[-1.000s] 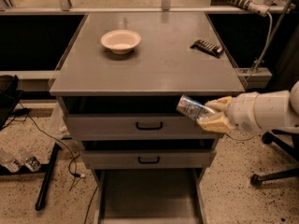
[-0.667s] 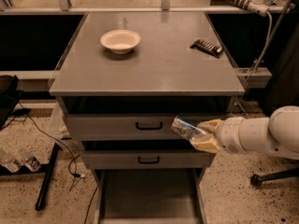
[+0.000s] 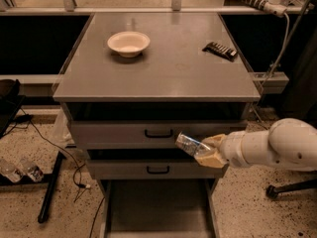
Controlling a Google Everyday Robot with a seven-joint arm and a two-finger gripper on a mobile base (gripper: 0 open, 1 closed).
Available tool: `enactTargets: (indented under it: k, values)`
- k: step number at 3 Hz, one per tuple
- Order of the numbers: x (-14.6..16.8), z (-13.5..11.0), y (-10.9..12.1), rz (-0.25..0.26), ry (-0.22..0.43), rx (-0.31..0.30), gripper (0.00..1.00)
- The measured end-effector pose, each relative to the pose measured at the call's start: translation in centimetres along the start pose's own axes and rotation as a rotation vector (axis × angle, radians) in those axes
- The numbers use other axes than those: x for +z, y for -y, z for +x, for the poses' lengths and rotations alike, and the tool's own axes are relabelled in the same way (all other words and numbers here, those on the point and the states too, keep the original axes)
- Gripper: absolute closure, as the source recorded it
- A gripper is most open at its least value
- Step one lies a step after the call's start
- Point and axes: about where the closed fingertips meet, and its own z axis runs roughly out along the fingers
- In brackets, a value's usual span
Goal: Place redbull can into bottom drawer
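Observation:
My gripper [image 3: 207, 151] reaches in from the right on a white arm and is shut on the redbull can [image 3: 189, 144], a slim shiny silver can with bluish marks that sticks out to the upper left. The can hangs in front of the two upper drawers, between their fronts, right of the black handles. The bottom drawer [image 3: 158, 209] is pulled open below, a wide grey tray with a flat floor. The can is above its back right part.
On the grey cabinet top [image 3: 158, 63] stand a white bowl [image 3: 129, 42] at the back left and a dark ribbed bar [image 3: 220, 50] at the back right. Cables and a black stand [image 3: 49, 182] lie on the speckled floor at left. A chair base [image 3: 290, 187] is at right.
My gripper with the can has moved down and to the left, from beside the top drawer front to between the two upper drawers.

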Motion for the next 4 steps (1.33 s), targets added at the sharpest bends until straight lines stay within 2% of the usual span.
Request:
enactTargets:
  k: [1, 2, 3, 4]
  values:
    - [5.4, 4.5, -1.6, -0.059, -0.054, 0.031, 1.00]
    - [9.5, 8.7, -3.4, -0.072, -0.097, 0.008, 1.00]
    - [12.7, 12.4, -5.0, -0.040, -0.135, -0.051, 1.00]
    - [15.4, 15.7, -5.5, 0.004, -0.135, -0.093, 1.00]
